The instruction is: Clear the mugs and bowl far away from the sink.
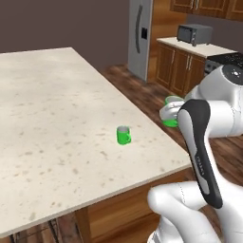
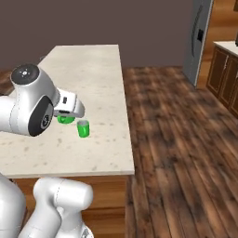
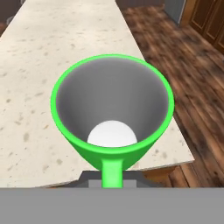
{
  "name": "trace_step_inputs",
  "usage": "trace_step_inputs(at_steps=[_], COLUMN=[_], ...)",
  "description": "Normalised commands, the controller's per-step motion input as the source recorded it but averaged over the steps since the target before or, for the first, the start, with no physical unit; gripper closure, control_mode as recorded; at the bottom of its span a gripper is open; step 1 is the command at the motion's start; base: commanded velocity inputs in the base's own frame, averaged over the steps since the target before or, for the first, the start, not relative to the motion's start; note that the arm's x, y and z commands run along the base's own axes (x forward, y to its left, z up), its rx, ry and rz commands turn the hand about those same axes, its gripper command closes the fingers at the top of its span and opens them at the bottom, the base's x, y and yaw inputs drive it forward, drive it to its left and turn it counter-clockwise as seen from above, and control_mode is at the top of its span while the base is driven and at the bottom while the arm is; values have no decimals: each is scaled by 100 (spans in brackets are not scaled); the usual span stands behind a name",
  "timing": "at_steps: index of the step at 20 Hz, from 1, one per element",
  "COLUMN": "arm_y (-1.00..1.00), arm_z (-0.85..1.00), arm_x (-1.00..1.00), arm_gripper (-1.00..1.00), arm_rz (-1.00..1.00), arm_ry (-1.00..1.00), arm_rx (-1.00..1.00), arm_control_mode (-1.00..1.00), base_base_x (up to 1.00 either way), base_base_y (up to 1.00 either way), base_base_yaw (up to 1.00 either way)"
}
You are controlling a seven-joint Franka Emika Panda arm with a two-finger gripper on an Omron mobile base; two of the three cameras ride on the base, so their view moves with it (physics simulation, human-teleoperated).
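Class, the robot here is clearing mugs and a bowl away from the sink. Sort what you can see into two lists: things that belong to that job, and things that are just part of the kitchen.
Belongs to the job:
- held mug, gripped by the gripper
- standing mug, on the counter

Just there:
- fridge
- microwave
- wooden cabinets

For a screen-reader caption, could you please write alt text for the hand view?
A bright green mug held close to the camera, its pale grey inside facing the viewer and its handle pointing down toward the shut gripper. Beneath it, a speckled beige counter stretches away, with dark wood floor along its right edge.
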Motion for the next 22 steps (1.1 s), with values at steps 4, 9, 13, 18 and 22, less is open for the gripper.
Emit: trace_step_inputs(at_steps=[4,9,13,18,22], arm_y=[0,0,0,0,1], arm_z=[0,0,0,0,-21], arm_x=[0,0,0,0,39], arm_gripper=[100,100,100,100,100], arm_rz=[0,0,0,0,-17], arm_ry=[0,0,0,0,1], arm_rx=[0,0,0,0,0], arm_control_mode=[100,100,100,100,-100], base_base_x=[100,100,98,89,19], base_base_y=[0,0,0,8,5], base_base_yaw=[-1,-13,-36,-49,-9])
